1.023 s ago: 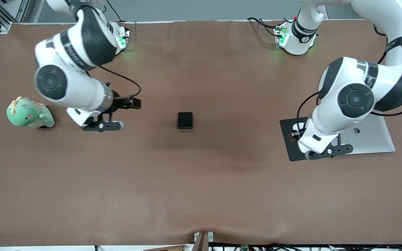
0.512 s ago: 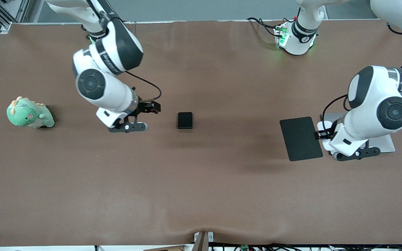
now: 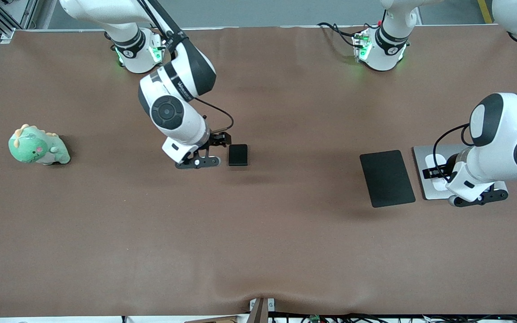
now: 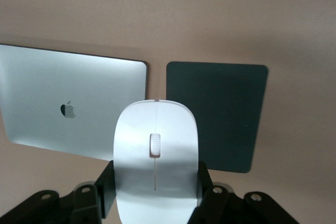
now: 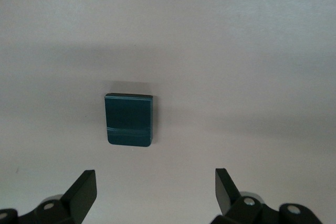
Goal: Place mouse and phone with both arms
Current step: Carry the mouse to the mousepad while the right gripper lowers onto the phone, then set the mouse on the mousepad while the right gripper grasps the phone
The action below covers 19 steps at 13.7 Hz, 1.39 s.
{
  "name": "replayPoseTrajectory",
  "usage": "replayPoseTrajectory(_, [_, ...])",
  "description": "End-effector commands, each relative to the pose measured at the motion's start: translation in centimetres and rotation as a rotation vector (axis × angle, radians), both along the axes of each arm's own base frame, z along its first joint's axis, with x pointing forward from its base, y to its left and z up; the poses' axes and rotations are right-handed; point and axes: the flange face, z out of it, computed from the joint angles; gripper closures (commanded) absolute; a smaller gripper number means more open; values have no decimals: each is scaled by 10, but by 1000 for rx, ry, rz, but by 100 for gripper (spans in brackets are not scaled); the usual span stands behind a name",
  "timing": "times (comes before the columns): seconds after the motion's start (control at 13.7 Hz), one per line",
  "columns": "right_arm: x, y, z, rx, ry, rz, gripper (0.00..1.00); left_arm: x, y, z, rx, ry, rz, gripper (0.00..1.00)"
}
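My left gripper [image 3: 435, 172] is shut on the white mouse [image 3: 436, 160] and holds it in the air over the silver laptop [image 3: 420, 177], at the laptop's edge beside the black mouse pad [image 3: 387, 178]. In the left wrist view the mouse [image 4: 156, 150] sits between the fingers of the left gripper [image 4: 156, 192], with the laptop [image 4: 73, 108] and the mouse pad [image 4: 215, 114] below it. The black phone [image 3: 238, 154] lies flat mid-table. My right gripper [image 3: 222, 140] is open and empty, just beside the phone toward the right arm's end. In the right wrist view the phone [image 5: 128, 120] lies ahead of the spread right gripper [image 5: 155, 187].
A green plush dinosaur [image 3: 38, 146] sits at the right arm's end of the brown table [image 3: 258, 246]. The closed laptop lies beside the mouse pad at the left arm's end.
The right arm has swung from near the plush toward the phone. The left arm has carried the mouse from over the mouse pad to over the laptop.
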Motion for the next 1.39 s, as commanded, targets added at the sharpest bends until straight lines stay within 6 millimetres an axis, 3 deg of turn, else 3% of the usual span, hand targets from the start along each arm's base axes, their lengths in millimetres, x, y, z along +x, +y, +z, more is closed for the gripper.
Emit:
replayPoseTrajectory(0.0, [-5,14,-20,2,1,-6,0,-15,24,-39,-24,17,-19,100])
replayPoseTrajectory(0.15, [-9,23,-33,-2,2,7,0,-27,22,-65,-34,0,-31,100])
replayPoseTrajectory(0.44, [-26,40,-72,6,-37,3,0,-39,13,-97,-54,-50,-54,100])
replayPoseTrajectory(0.58, [-32,44,-93,7,-53,-8,0,-43,-6,-110,-76,-71,-84,100])
replayPoseTrajectory(0.8, [-43,51,-124,-19,-24,7,0,-44,-15,-130,-94,-73,-97,100])
replayPoseTrajectory(0.95, [-42,47,-129,-27,-15,-20,0,-46,-26,-141,-111,-69,-113,100])
replayPoseTrajectory(1.32, [-42,56,-140,-7,-60,-72,0,-54,-32,-177,-145,-103,-120,100])
